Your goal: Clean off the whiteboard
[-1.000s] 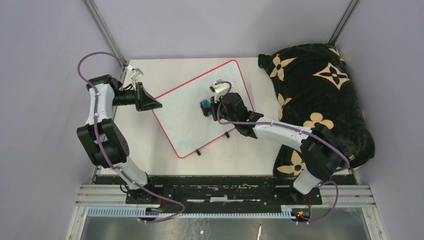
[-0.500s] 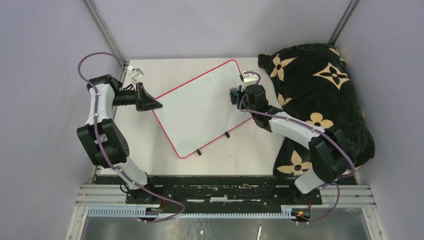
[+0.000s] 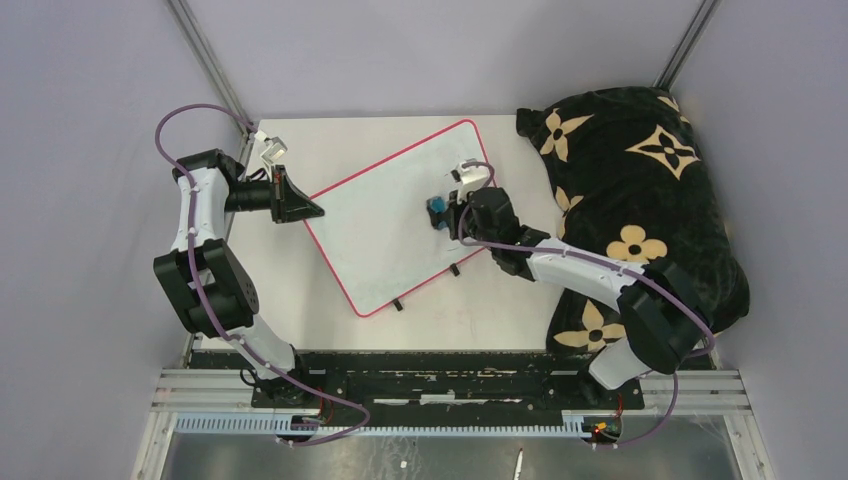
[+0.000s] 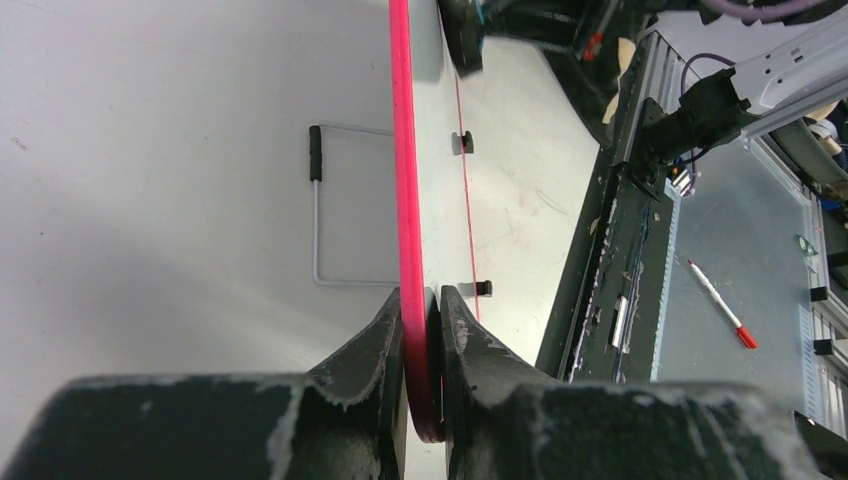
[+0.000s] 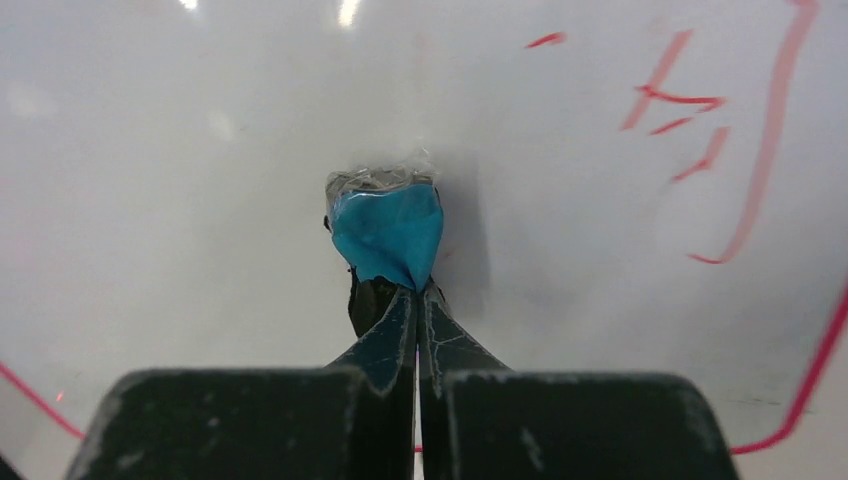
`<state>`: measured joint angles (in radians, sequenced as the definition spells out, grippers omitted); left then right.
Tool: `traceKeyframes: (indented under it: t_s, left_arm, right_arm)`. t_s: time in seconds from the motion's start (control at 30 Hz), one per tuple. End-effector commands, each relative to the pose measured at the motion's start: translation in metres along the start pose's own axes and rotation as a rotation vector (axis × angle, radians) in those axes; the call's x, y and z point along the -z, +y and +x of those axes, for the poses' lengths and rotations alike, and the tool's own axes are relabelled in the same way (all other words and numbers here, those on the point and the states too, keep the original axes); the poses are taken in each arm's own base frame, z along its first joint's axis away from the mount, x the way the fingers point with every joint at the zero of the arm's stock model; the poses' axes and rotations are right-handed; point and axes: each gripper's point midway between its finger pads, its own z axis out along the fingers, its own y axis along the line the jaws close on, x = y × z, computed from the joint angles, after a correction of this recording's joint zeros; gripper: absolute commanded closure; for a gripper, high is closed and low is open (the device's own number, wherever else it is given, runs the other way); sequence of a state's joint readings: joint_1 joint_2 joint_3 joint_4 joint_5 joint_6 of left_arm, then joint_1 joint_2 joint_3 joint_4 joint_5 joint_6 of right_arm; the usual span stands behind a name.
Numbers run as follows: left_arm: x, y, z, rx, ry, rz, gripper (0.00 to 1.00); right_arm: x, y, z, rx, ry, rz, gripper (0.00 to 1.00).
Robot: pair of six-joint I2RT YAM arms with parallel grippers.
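The whiteboard (image 3: 385,235) looks stiff, light and slick. Left end effector (image 4: 422,315) clamps its 9 o'clock rim; right end effector (image 5: 417,300) pinches a blue pad (image 5: 388,232).

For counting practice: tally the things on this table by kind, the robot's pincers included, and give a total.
whiteboard: 1
blue eraser: 1
patterned blanket: 1
pincers: 2, the left pincer and the right pincer
Total: 5
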<state>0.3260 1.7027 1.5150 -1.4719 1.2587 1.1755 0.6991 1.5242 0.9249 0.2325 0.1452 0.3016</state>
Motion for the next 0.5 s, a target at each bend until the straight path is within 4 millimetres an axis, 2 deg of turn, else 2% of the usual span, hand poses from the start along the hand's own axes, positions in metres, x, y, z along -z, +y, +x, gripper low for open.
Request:
traceKeyframes:
  t_s: [0.0,0.1,0.17,0.3,0.47]
  left_arm:
    - [0.002,-0.002,0.004,-0.075,0.054,-0.026,0.97]
    - [0.002,-0.003,0.005,-0.075,0.055,-0.026,0.97]
    - [0.002,-0.002,0.006,-0.073,0.058,-0.025,0.97]
    - [0.002,-0.002,0.006,-0.074,0.059,-0.027,0.97]
    - [0.002,-0.001,0.006,-0.077,0.060,-0.027,0.97]
  right_arm:
    - [-0.003,0.055,-0.007,0.012,-0.025,-0.145,0.99]
    - [-0.004,0.073,-0.006,0.030,-0.026,-0.174,0.99]
    - [-0.006,0.069,-0.007,0.036,-0.025,-0.142,0.99]
    - [-0.009,0.040,-0.003,0.084,0.000,0.010,0.99]
    - [-0.005,-0.009,-0.002,0.105,0.016,0.187,0.99]
